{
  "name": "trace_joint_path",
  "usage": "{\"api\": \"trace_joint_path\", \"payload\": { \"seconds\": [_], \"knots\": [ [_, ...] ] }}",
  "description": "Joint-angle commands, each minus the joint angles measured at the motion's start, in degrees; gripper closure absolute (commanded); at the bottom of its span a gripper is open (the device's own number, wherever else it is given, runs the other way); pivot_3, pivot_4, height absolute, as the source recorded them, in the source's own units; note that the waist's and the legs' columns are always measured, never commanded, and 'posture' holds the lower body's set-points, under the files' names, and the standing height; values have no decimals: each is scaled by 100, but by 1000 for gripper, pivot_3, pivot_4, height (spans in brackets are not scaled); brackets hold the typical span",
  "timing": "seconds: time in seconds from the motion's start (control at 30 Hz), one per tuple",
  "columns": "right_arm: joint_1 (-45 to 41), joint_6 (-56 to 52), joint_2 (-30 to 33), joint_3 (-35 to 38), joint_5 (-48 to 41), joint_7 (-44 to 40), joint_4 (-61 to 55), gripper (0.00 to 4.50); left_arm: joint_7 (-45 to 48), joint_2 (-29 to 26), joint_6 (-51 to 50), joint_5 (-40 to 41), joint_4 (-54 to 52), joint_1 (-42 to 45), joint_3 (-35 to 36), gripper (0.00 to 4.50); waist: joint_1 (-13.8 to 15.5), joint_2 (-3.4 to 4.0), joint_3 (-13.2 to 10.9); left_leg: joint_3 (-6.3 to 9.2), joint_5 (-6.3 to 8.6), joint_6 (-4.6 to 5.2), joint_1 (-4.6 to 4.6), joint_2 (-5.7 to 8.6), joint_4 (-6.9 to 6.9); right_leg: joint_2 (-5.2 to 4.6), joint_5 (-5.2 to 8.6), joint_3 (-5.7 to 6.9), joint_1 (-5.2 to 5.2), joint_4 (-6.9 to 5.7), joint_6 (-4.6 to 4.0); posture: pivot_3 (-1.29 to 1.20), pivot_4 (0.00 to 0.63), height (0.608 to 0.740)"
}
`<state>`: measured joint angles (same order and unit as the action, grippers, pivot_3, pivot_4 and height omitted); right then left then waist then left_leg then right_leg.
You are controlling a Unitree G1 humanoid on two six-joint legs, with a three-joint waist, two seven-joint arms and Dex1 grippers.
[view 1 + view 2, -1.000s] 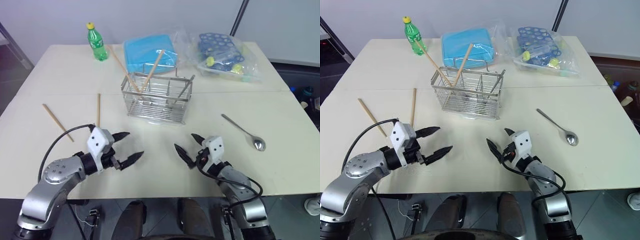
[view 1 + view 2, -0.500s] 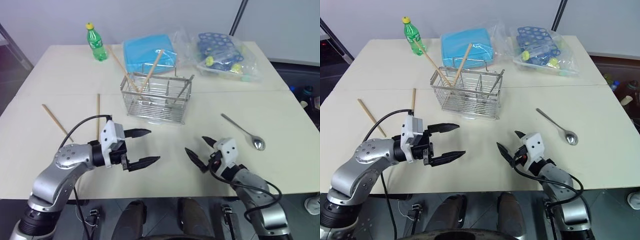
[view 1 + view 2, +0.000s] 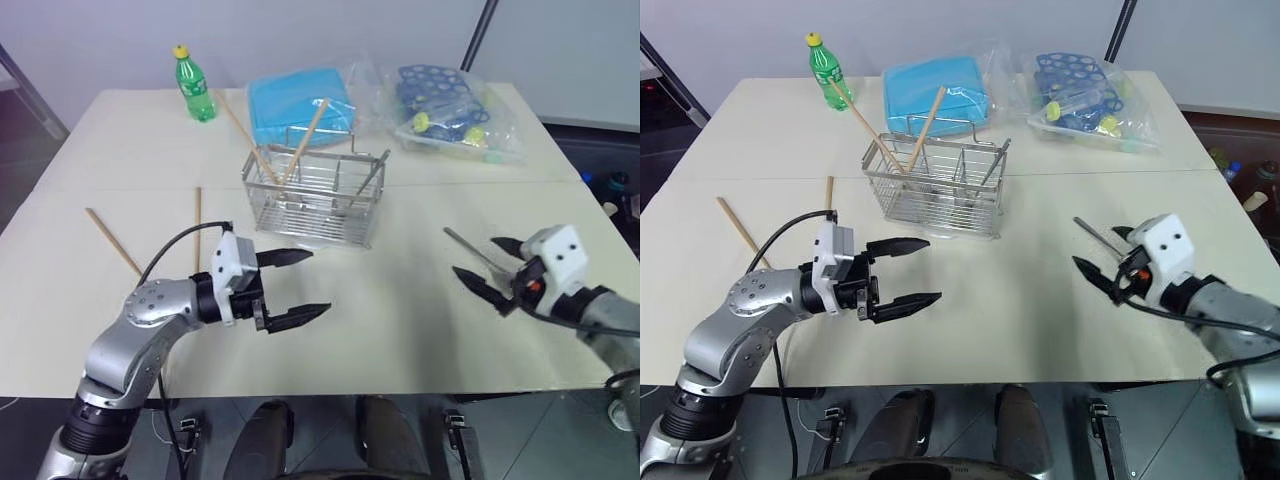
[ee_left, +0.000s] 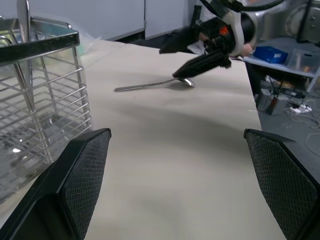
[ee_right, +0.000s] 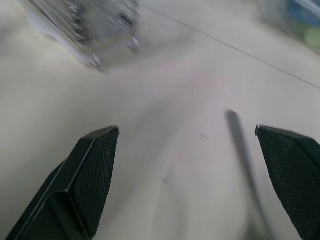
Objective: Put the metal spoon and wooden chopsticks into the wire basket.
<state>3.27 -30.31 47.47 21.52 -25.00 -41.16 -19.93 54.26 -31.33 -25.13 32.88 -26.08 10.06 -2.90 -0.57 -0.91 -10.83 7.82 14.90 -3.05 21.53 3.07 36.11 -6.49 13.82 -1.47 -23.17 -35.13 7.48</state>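
Left eye view: nearest the robot, well in front of the wire basket, the left gripper hangs above the bare table with its two black fingers spread wide and nothing between them, pointing toward the robot's right. On the same near band but far off to the basket's right, the right gripper is also spread wide and empty, its fingertips over the bowl end of the metal spoon; whether they touch it cannot be told. The left wrist view shows that spoon lying flat on the table beyond the basket's wire wall, with the right gripper's dark fingers poised at its bowl end.

To the front-left of the basket, two wooden chopsticks lie flat on the table: one running straight front to back, the other further left and slanted, well apart from the first.

The basket itself stands upright mid-table. Two more chopsticks stand in it, leaning: one tilted out over the basket's left end, one tilted toward the back right. A thin metal piece leans in the right-hand compartment.

Behind the basket, just touching its far side in this view, sits a blue plastic box. To the back-left of the basket stands a green bottle with a yellow cap, and to the back-right lies a clear plastic bag of blue and yellow items
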Motion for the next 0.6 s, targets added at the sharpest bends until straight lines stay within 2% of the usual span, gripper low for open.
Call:
{"api": "trace_joint_path", "payload": {
  "seconds": [0.03, 0.17, 0.3, 0.6],
  "knots": [
    [-249, 527, 456, 7, 128, -802, 986, 0, -67, 81, 136, -79, 52, 214, -80, 22, -2, 0, -1, -1, 0, 0, 0, 1, 2, -1, 0, 0, 0, 0, 0, 0, 150, 740],
    [-740, 967, 818, -328, 301, -1512, 2021, 0, -100, 114, 113, -76, 47, 249, -113, 22, -33, 2, -2, -6, 0, 1, -2, 0, 3, -1, -1, -1, 1, 0, 2, 0, 150, 740],
    [-1672, 1613, 1032, -857, 690, -2179, 3438, 0, -202, 130, 62, -89, -62, 193, -120, 22, -46, 5, -4, -9, 1, 2, -5, -1, 2, 0, -3, -2, 1, -1, 5, 0, 150, 740],
    [-3268, 2530, 819, -1787, 1421, -2984, 5759, 0, -630, 39, -191, 11, -469, -70, 53, 22, -29, 12, -8, -10, 1, 2, -3, 1, 2, -3, -13, -3, 0, 0, 22, 0, 150, 740]
  ]
}}
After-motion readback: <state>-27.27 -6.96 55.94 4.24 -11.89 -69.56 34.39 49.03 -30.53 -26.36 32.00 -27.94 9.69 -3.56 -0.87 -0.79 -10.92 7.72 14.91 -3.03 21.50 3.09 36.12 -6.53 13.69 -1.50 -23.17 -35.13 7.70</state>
